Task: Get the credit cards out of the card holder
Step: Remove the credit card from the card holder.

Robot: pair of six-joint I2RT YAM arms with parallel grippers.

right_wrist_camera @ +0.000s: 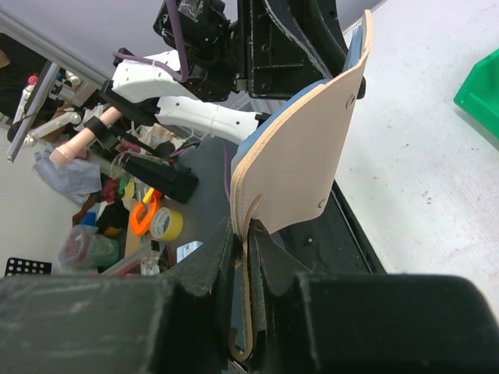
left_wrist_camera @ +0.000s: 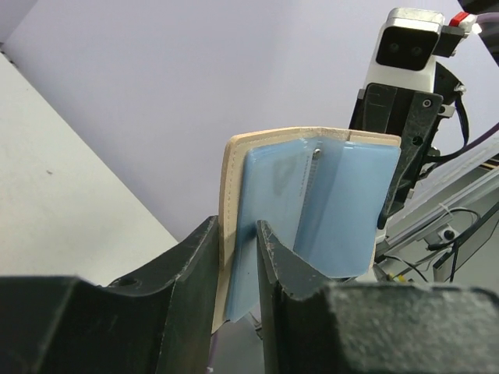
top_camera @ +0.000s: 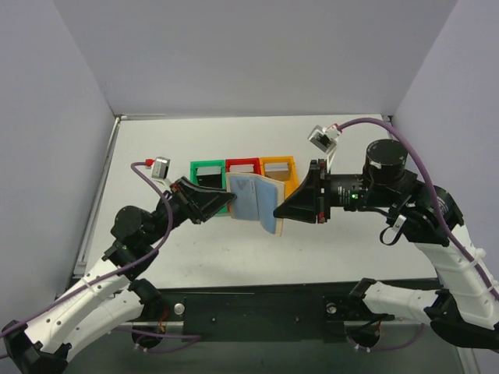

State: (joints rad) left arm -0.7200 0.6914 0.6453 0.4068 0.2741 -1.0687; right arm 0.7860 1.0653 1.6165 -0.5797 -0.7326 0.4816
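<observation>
Seeing card holder (top_camera: 253,201) spread open, blue panels showing, up off the table (top_camera: 187,253) just in front of green bin (top_camera: 209,173), red bin (top_camera: 242,166) and orange bin (top_camera: 278,170). Seeing right gripper (top_camera: 279,212) clenched on its tan cover edge. Left gripper (top_camera: 226,204), fingers straddling the opposite flap, is not pinching it.

Card holder (right_wrist_camera: 300,156) cover was tan, matt, leather-like, stitched at the rim; its studs (right_wrist_camera: 350,99) looked metal. Inner panels (left_wrist_camera: 343,202) were light blue, smooth, glossy plastic. Left gripper (left_wrist_camera: 236,226) fingers (left_wrist_camera: 277,261) were black, matt, scuffed. Table (right_wrist_camera: 421,179), at 3 o'clock, white, matt, speckled.
</observation>
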